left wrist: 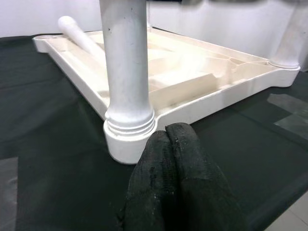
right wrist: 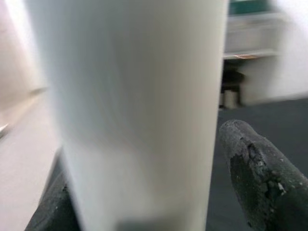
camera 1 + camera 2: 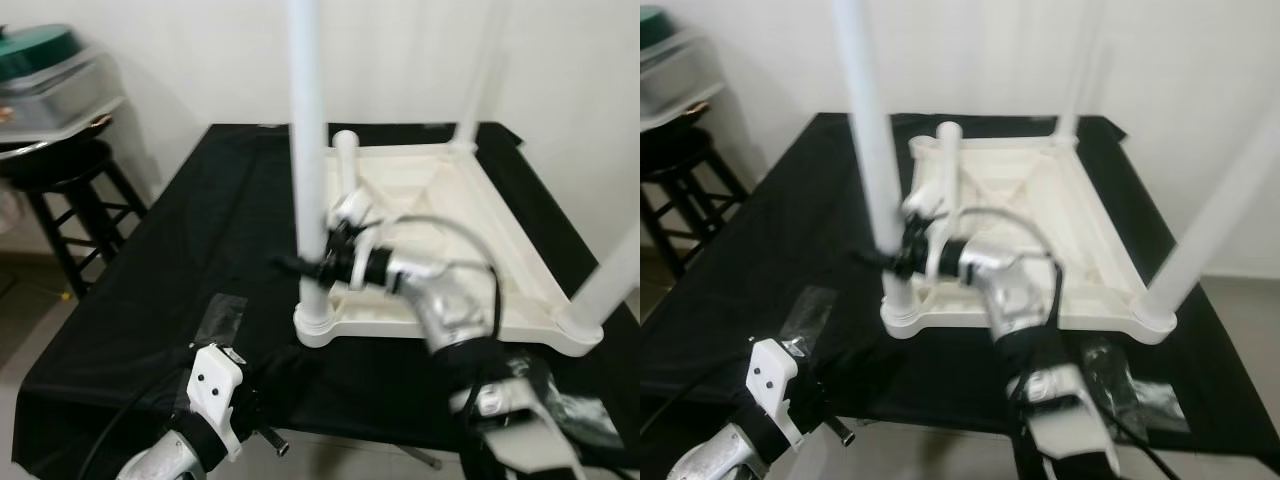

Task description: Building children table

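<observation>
Hanging low at the near edge of the bench (image 3: 120,330), the left gripper (image 1: 167,139) has its two black fingers pressed together with nothing between them, pointing toward the near-left corner of the upturned tabletop (image 3: 470,220). A strip of clear tape (image 3: 218,315) lies on the black cloth just ahead of that arm. The white children's table rests upside down on the black-covered bench, its ribbed underside facing up. At its near-left corner a white leg (image 3: 307,150) stands upright in its socket, and the right gripper (image 3: 318,266) reaches in from the right, its silver forearm lying over the tabletop's near rim, with the fingers set on either side of this leg low down; in the right wrist view one finger (image 2: 260,178) shows on each side of the post, spread apart, so the gripper looks open around the leg. A second leg (image 3: 610,280) stands at the near-right corner and a third (image 3: 478,80) at the far-right corner. A loose leg (image 3: 346,165) lies slanted inside the underside, toward the far-left corner. Off to the left beyond the bench stands a dark stool (image 3: 70,200) beneath a grey shelf (image 3: 60,95), against a white wall.
</observation>
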